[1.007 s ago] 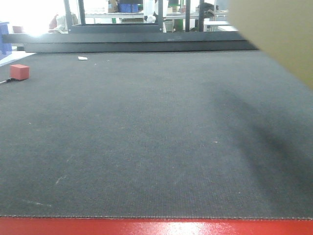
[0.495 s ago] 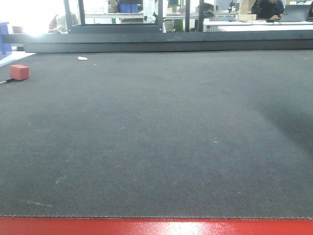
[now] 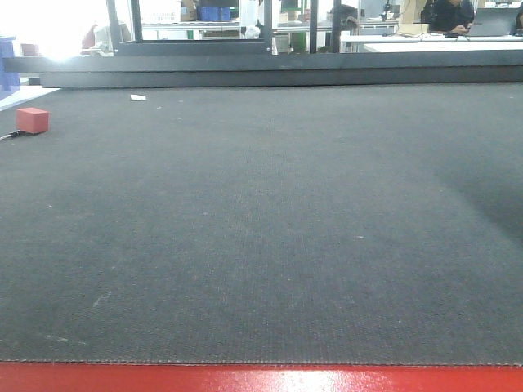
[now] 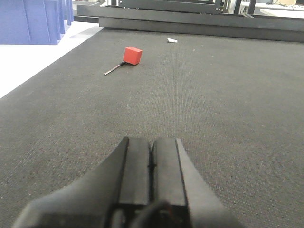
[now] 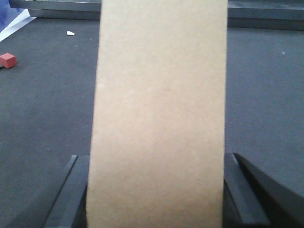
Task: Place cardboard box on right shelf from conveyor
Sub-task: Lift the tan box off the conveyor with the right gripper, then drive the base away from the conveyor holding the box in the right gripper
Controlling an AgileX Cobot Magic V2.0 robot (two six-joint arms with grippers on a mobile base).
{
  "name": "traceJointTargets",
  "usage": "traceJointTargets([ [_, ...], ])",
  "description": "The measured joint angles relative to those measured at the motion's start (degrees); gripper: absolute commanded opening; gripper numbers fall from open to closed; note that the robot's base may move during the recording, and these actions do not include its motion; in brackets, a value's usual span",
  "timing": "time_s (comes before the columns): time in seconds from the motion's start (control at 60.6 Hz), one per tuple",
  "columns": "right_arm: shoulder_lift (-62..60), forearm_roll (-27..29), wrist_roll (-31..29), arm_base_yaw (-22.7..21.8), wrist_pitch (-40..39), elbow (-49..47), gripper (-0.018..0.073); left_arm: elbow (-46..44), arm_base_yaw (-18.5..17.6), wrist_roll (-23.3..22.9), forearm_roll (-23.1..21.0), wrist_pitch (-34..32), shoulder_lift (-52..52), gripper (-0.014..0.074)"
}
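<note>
The tan cardboard box fills the middle of the right wrist view, standing tall between the dark fingers of my right gripper, which is shut on its two sides above the conveyor. The box does not show in the front view; only a faint shadow lies on the belt at the right. My left gripper hovers low over the belt with its jaws pressed together and nothing between them. The right shelf is out of view.
A small red block with a thin dark rod lies on the belt's far left, also seen as the red block. A white scrap lies near the back rail. Blue bins stand at the left. The belt's red front edge runs along the bottom.
The cardboard box filled the upper right corner of the front view a second ago and has since left that view. Its shadow on the belt has shrunk toward the right.
</note>
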Motion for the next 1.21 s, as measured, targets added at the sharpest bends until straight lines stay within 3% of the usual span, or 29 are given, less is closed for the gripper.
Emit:
traceJointTargets([
  [1.205,0.0,0.0,0.0,0.0,0.0,0.1,0.0173,0.0,0.0,0.0,0.0,0.0,0.0,-0.0116],
])
